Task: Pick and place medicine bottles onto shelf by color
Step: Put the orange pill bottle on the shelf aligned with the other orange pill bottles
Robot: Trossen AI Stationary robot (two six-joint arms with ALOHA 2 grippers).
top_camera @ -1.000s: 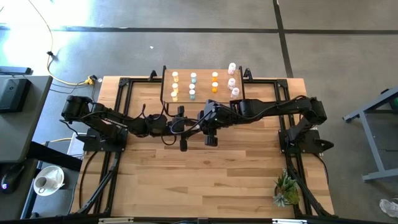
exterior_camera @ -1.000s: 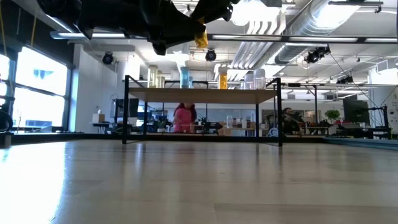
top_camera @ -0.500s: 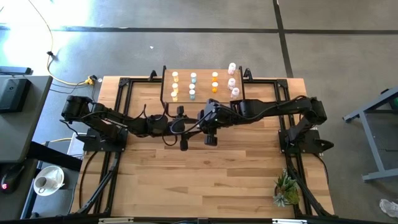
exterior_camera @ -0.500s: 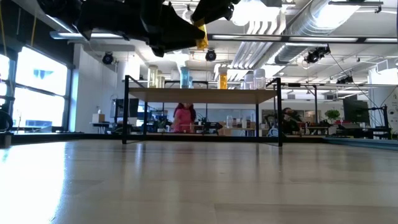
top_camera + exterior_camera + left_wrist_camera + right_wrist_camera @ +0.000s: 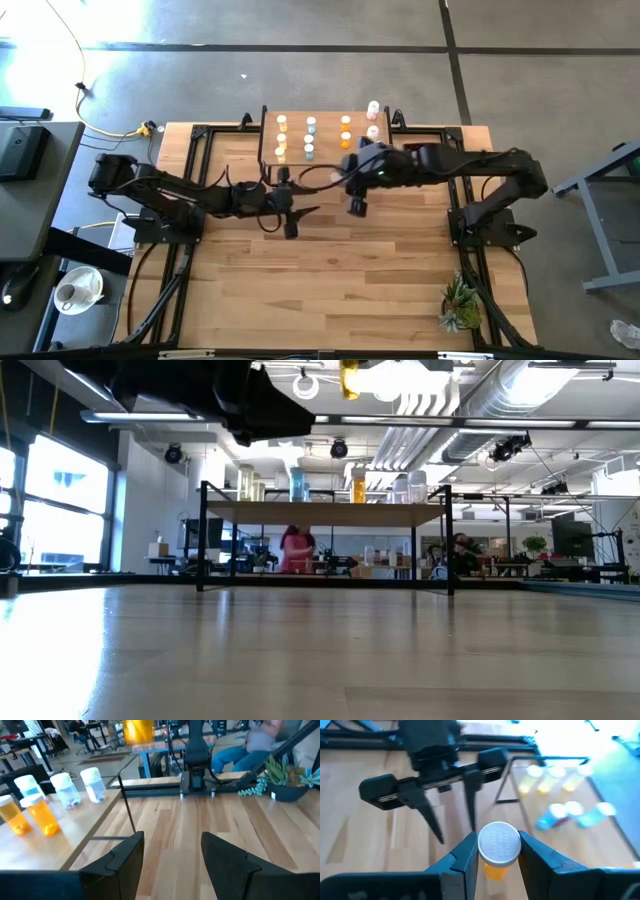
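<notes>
Now — right gripper point(image 5: 496, 851): clamped on orange bottle point(image 5: 496, 851), above table.
Left gripper point(image 5: 172, 851): spread wide, empty.
Risk: bottle may topple neighbours on crowded shelf point(image 5: 326, 128).

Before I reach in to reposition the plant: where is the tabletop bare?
Bare: the near slats between the arms' bases, left of the plant. Crowded: the strip before the shelf, where the left gripper and right gripper, holding an orange bottle, hover.
</notes>
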